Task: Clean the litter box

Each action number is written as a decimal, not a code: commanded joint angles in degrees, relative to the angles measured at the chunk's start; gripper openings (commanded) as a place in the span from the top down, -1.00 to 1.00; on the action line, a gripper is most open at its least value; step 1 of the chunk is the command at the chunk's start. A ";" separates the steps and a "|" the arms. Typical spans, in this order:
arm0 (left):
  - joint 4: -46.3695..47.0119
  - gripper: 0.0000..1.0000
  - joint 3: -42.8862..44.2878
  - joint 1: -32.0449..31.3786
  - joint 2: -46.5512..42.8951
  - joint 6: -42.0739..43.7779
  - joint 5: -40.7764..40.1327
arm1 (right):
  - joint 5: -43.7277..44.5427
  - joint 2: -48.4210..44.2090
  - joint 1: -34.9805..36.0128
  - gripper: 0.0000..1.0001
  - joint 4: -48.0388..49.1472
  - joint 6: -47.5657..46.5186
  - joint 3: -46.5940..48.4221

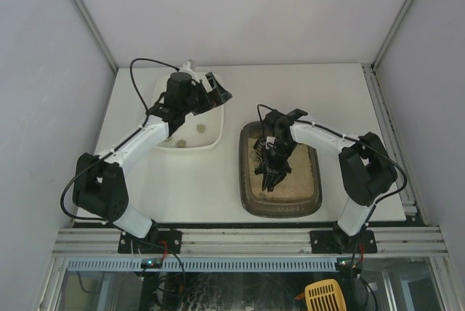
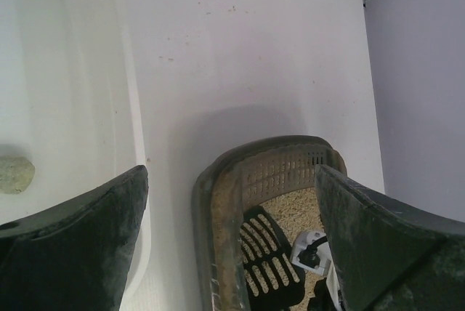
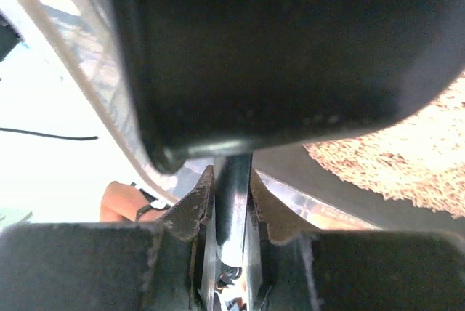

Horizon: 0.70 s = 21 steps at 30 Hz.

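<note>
So, right claw (image 1: 273,152) is clamped tight on the thin handle of a black slotted scoop (image 1: 270,177). In its wrist view you can see the handle pinched between both fingers (image 3: 190,209). That arm folds up from its base with the elbow out by the table's right edge. The forearm then swings back in toward the middle, so the claw points at the near edge.

The litter box (image 1: 314,198) sits directly under that claw, scoop head over its beige litter (image 3: 407,158). Can't tell if the scoop actually touches the litter.

Left claw (image 1: 216,94) is spread wide with nothing in it. Its arm reaches up and away from its base, and the claw hangs over the far right corner of the white tub (image 1: 209,139). From that claw's own camera, the tub is off on its left-finger side with a greenish clump (image 2: 14,174) inside. The litter box shows low between the two fingers, with bare white table (image 2: 254,57) separating it from the tub.
</note>
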 commanded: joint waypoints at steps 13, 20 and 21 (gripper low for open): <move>0.44 -1.00 -0.67 0.67 -0.33 1.04 -0.32 | -13.05 -6.33 -8.83 1.00 16.71 1.74 -12.22; 0.44 -1.00 -0.33 0.68 0.24 1.91 -0.79 | -18.36 -14.68 -14.48 1.00 22.61 3.58 -20.46; 0.44 -1.00 -0.25 0.62 0.32 2.16 -1.05 | -18.71 -15.32 -14.32 1.00 22.98 3.55 -21.08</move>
